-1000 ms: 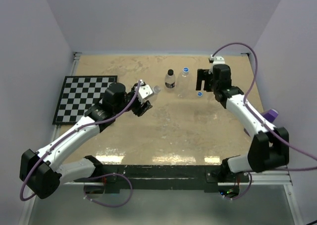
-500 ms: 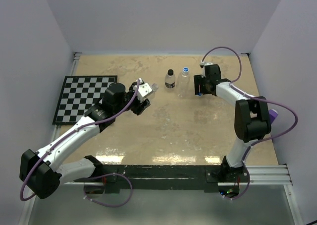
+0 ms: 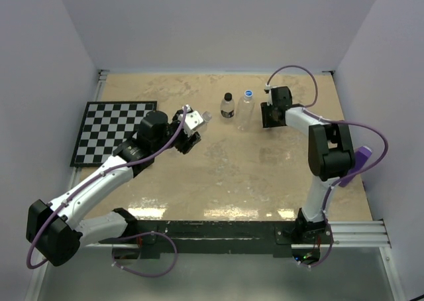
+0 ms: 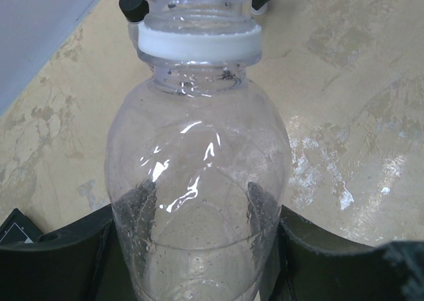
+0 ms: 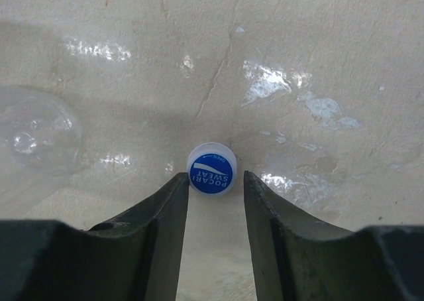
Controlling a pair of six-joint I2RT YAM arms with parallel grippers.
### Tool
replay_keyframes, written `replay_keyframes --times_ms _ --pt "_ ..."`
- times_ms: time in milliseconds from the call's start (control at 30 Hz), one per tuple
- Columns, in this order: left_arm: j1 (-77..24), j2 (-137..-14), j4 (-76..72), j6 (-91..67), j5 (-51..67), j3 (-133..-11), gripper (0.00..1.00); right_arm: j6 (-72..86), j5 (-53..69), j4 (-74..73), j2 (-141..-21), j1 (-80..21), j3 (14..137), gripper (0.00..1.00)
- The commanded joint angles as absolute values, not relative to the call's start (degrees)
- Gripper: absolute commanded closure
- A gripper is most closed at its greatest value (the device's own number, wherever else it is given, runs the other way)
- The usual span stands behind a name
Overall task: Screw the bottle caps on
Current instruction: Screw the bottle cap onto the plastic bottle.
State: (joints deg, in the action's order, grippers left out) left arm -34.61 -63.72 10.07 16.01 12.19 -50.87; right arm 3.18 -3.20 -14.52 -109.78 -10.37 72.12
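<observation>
Left gripper (image 4: 199, 268) is clamped on the uncapped bottle (image 4: 199, 162), with a dark finger (image 4: 318, 254) on each side of the lower body. The neck threads are bare, with a white ring (image 4: 199, 46) just under them. In the top view that bottle is tipped, neck pointing toward the right edge. It is held roughly mid-table, a bit toward the far edge (can't tell if it touches the surface).

Right gripper (image 5: 214, 189) is open, fingers down at the table (image 5: 318, 62), straddling a loose blue cap (image 5: 212, 174). The cap lies flat, blue top with white print facing up. The finger on the left of the wrist view sits right at the cap rim; the other shows a small gap. All of this is toward the far right corner.

Between the two grippers, near the far edge, stand the black-capped bottle (image 3: 227, 107) and the blue-capped bottle (image 3: 248, 102). Both are upright, just beside each other and not touching. The blue-capped one is nearer the right gripper.

A clear bottle base (image 5: 36, 138) shows at the left of the right wrist view, near the loose cap but apart from it. Can't tell which bottle it belongs to.

Checkered mat (image 3: 112, 132) lies along the left edge. Purple object (image 3: 363, 156) sits at the right edge, by the right arm.
</observation>
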Motion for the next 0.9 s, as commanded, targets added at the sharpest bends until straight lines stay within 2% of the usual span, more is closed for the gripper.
replay_keyframes --times_ms 0,333,433,600,867 --pt "-34.5 -62.8 8.8 15.5 12.0 -50.9 0.58 1.8 -2.1 -14.4 -111.4 -10.1 74.4 0.58" --pt "-34.5 -62.7 8.9 15.7 12.3 -50.8 0.58 1.5 -0.2 -14.6 -113.0 -9.9 75.2 0.54" --pt "-34.5 -62.7 8.9 15.7 12.4 -50.8 0.58 1.4 -0.2 -14.7 -112.9 -9.8 75.4 0.59" --pt "-34.5 -62.8 9.0 16.0 12.5 -50.7 0.58 1.4 -1.1 -14.9 -111.5 -9.6 75.1 0.79" --pt "-34.5 -62.1 9.2 18.1 16.3 -50.5 0.57 1.0 -0.5 -16.3 -100.4 -9.6 71.0 0.85"
